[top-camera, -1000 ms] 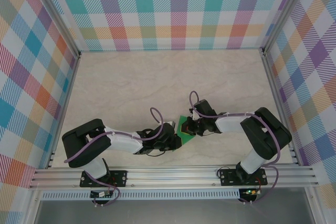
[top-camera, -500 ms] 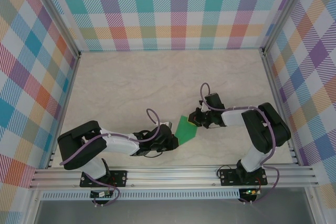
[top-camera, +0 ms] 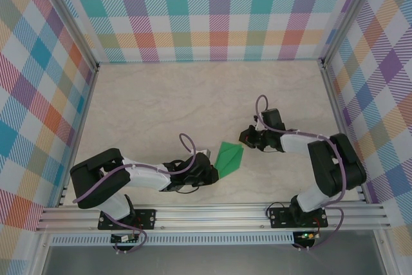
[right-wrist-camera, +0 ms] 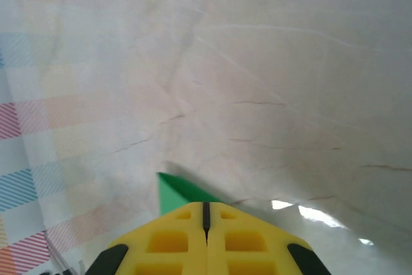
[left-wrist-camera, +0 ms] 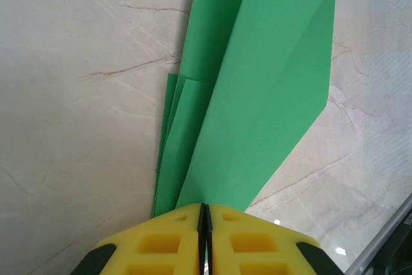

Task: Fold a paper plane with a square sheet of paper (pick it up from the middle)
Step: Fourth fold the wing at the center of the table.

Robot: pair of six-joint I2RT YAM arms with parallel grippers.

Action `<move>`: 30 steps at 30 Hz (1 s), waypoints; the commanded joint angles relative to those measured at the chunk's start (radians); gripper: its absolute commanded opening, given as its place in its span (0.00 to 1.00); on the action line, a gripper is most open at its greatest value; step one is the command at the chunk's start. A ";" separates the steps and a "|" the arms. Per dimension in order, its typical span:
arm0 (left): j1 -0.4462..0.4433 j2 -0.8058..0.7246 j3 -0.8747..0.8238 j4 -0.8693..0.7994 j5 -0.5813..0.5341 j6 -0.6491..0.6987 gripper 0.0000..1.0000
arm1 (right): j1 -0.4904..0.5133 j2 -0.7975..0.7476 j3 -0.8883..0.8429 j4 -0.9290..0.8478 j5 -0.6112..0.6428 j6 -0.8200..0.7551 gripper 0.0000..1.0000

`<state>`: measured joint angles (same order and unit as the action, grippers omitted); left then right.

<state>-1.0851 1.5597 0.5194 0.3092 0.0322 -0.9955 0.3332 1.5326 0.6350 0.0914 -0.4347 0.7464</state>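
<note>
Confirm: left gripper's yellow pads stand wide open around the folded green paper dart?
Wrong on the opening. The left gripper is shut on the folded green paper dart, its yellow pads pressed together with the paper's end between them. The left wrist view shows it.

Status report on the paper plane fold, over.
Left gripper shut on one end of the paper plane. Right gripper shut, beside the plane's far end. Nothing in the way.
</note>
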 commanded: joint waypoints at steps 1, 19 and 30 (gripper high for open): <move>-0.012 0.008 -0.045 -0.157 -0.001 0.003 0.12 | 0.005 -0.090 -0.020 -0.021 -0.024 -0.010 0.04; -0.012 0.040 0.024 -0.157 0.027 0.021 0.13 | 0.164 0.073 -0.100 0.143 -0.074 0.061 0.03; 0.009 -0.102 0.175 -0.283 0.022 0.089 0.18 | 0.163 0.126 -0.093 0.089 -0.006 0.038 0.02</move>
<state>-1.0832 1.4948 0.6407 0.0906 0.0437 -0.9474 0.4927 1.6226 0.5423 0.2092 -0.5060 0.8036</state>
